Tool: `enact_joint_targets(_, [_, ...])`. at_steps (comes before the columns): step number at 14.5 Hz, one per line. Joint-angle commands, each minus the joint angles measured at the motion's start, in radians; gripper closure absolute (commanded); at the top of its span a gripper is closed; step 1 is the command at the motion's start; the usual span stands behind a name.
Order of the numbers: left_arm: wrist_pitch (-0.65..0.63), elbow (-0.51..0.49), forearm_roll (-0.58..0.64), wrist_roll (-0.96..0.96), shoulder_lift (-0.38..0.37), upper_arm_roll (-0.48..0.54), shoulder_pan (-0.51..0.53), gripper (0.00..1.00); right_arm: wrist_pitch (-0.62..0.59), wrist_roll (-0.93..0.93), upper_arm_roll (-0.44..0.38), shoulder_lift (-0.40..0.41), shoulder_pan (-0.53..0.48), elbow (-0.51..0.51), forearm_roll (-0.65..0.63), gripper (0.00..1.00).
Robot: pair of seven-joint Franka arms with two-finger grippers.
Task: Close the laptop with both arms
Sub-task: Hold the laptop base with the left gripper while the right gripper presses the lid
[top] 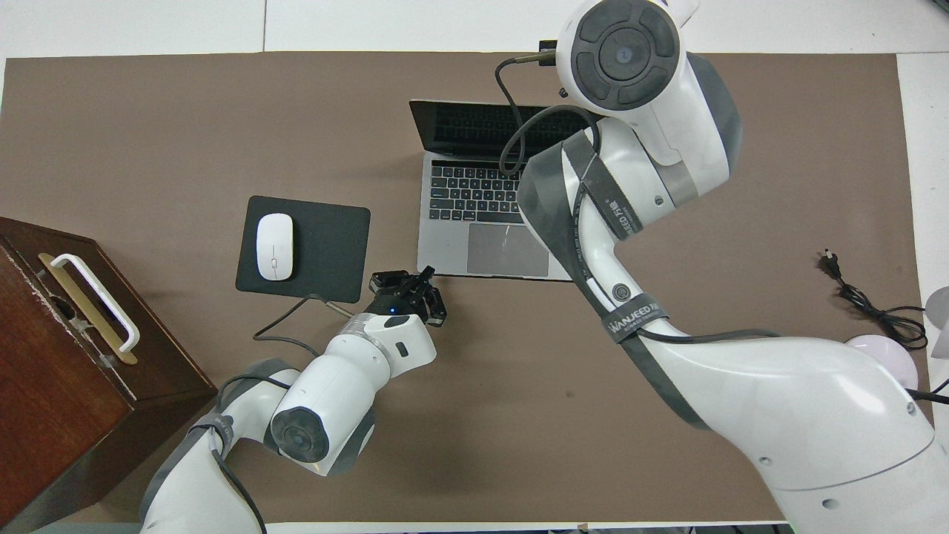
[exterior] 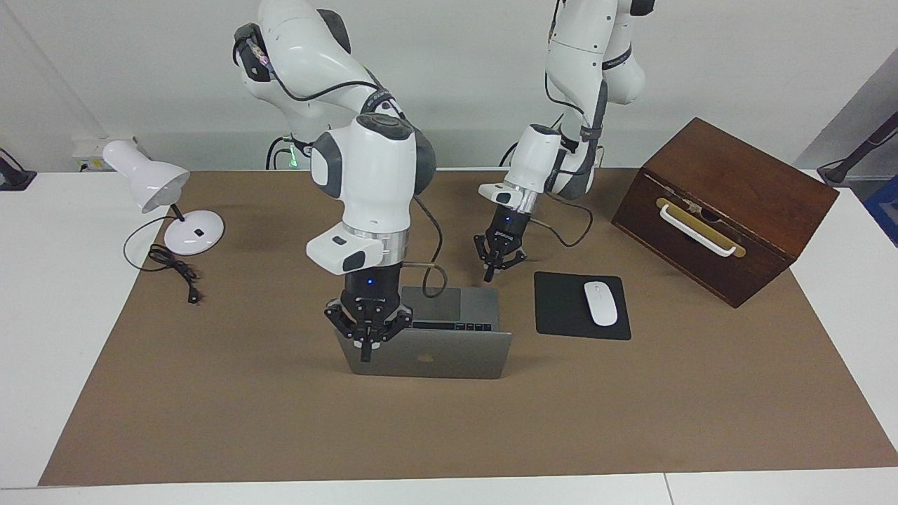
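Note:
The silver-grey laptop (exterior: pixel 449 354) stands open on the brown mat, its lid with the dark logo upright and its keyboard facing the robots; it also shows in the overhead view (top: pixel 445 252). My right gripper (exterior: pixel 365 351) points down with its fingers together at the lid's top edge, near the corner toward the right arm's end. In the overhead view it is hidden under its own wrist. My left gripper (exterior: pixel 491 270) is shut and empty, low over the mat just off the base's corner nearest the mouse pad; it also shows in the overhead view (top: pixel 415 280).
A black mouse pad (exterior: pixel 561 308) with a white mouse (exterior: pixel 600 303) lies beside the laptop toward the left arm's end. A dark wooden box (exterior: pixel 729 203) stands past it. A white desk lamp (exterior: pixel 151 182) and its cord (exterior: pixel 175 270) are at the right arm's end.

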Motion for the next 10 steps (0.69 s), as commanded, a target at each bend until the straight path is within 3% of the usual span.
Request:
enact_joint_targets(1, [0.025, 0.038, -0.001, 0.013, 0.042, 0.015, -0.021, 1.0, -0.005, 0.027, -0.005, 0.028, 0.007, 0.028, -0.036, 1.0])
enact_joint_targets(10, [0.026, 0.06, 0.012, 0.013, 0.075, 0.016, -0.009, 1.0, 0.001, 0.119, 0.003, 0.048, 0.027, 0.035, -0.054, 1.0])
